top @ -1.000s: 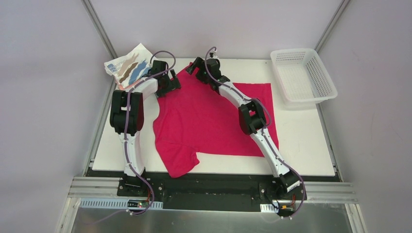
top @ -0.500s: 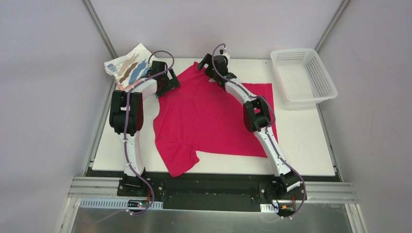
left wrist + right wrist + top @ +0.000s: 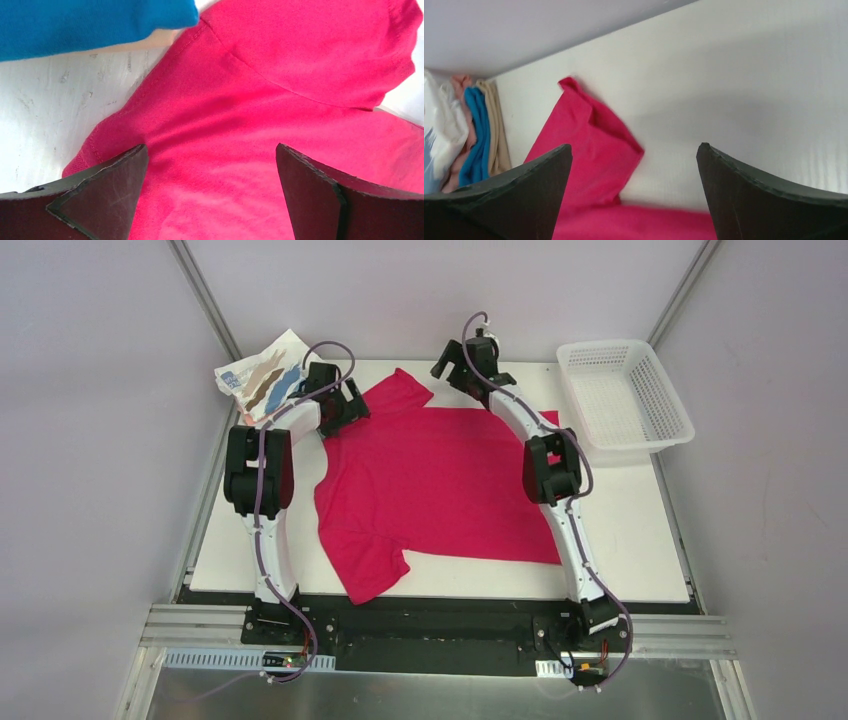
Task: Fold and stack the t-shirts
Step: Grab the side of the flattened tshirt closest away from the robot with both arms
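The crimson-pink t-shirt (image 3: 440, 490) lies spread flat and unfolded on the surface (image 3: 620, 530). Its long axis runs left to right, neck toward the left arm and hem toward the right arm, with one sleeve pointing to the far side and the other hanging over the near edge. Just off its far-left shoulder sits the stack of other t-shirts (image 3: 265, 375), the streaked white one on top; a basket (image 3: 625, 395) stands right beside its far-right corner.

We see the left end effector (image 3: 211, 150) right above that far-left shoulder, spread wide and empty, cloth directly between its fingers. The right end effector (image 3: 634, 147) is equally wide and empty, but it hovers past the shirt's far edge over bare surface, so the far sleeve lies to its left.

We judge the left arm the nearer one. It stands with its elbow raised and forearm angled inward; the right arm stretches long across the shirt's hem side.
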Robot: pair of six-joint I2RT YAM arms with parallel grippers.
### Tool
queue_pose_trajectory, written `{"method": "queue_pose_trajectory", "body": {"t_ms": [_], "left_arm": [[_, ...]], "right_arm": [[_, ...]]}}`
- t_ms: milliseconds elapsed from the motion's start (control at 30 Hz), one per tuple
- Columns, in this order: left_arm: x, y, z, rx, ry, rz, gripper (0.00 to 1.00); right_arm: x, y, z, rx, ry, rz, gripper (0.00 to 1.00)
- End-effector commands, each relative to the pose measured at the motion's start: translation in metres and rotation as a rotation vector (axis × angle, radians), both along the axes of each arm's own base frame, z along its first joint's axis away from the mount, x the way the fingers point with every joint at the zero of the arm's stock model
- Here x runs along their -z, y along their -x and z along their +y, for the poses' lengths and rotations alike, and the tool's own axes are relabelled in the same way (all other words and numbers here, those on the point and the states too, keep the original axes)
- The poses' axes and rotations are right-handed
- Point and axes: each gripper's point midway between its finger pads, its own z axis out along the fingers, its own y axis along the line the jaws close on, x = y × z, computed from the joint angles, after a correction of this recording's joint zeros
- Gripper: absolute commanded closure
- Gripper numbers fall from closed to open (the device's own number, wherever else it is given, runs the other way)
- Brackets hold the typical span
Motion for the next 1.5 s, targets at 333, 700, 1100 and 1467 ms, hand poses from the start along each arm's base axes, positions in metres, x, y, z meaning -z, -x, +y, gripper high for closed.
{"method": "queue_pose_trajectory", "body": {"t_ms": [333,700,1100,1467], "left_arm": [[-0.057,0.060,-0.057,0.186,-0.023,-0.059,0.01],[-0.037,0.189,-0.085,0.259,0.003,0.126,0.01],[-0.029,0.389,-0.041,0.187,-0.097,0.384,0.05],[0.007,0.437,-0.053,0.233,-0.152,0.509,0.51]], "right_arm": [[-0.061,0.228,-0.116,0.027,0.257,0.202,0.00],[-0.015,0.365,-0.209,0.298,0.339,0.401,0.00],[-0.001,0.430,-0.259,0.490,0.230,0.346,0.00],[0.007,0.433,-0.263,0.502,0.236,0.381,0.01]]}}
